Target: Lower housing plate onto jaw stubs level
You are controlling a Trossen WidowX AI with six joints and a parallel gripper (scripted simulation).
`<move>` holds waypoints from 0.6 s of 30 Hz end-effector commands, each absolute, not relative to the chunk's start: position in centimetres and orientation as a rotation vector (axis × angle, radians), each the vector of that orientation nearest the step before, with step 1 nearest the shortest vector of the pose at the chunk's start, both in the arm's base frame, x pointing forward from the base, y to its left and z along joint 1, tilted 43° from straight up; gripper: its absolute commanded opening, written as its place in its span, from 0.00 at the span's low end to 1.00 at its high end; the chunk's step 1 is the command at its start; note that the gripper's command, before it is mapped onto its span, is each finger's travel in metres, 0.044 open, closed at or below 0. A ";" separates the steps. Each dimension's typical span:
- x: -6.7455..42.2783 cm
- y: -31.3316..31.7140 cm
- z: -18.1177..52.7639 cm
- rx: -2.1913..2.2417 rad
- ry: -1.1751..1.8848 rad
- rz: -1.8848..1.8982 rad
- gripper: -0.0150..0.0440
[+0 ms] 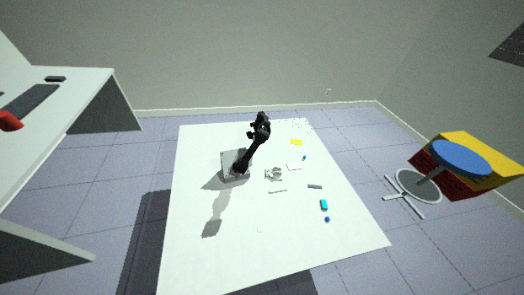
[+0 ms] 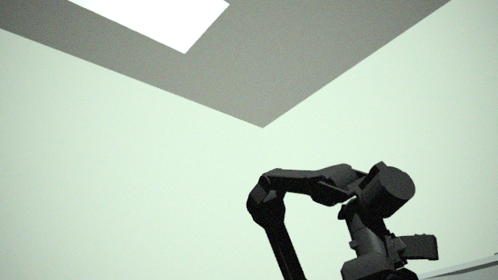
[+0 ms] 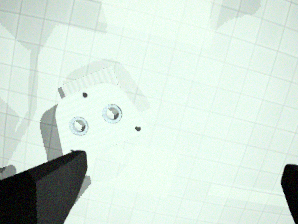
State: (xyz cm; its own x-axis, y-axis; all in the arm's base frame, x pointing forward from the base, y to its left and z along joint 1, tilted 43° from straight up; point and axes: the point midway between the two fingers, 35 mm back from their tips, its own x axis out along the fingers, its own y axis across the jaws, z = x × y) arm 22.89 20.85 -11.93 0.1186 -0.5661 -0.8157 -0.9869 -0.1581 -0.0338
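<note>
Housing plate (image 3: 97, 107) is lying flat on the white table (image 1: 202, 261) (image 3: 200, 100) in the wrist view, its two ringed holes facing up; which piece it is in the top view, I cannot tell. The gripper (image 1: 251, 130) (image 2: 394, 256) (image 3: 184, 167) is standing wide with nothing between its fingers, and in the wrist view one fingertip is showing by the plate's near edge — whether it is touching, I cannot tell. The black arm (image 1: 253, 151) (image 2: 296, 181) is rising from its gray base plate (image 1: 226, 157) and folding over at the elbow.

Taking that base plate as the landmark in the top view, some gray clustered parts (image 1: 275, 172) are sitting near its right side, with a thin white piece (image 1: 294, 166) farther right. A yellow square (image 1: 296, 142) is lying to its upper right — a gray bar (image 1: 314, 186), a teal block (image 1: 323, 205) and a blue cube (image 1: 327, 219) are resting well to its lower right.
</note>
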 end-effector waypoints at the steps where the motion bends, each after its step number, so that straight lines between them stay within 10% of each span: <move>1: 21.6 20.4 -12.2 -1.861 1.535 0.987 1.00; 18: 17.8 18.7 -12.6 -2.039 1.616 1.266 1.00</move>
State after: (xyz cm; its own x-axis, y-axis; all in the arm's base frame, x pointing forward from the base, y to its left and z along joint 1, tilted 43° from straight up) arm 18.37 18.96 -12.58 0.0220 -0.6586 -0.7521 -0.9006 -0.3397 0.2710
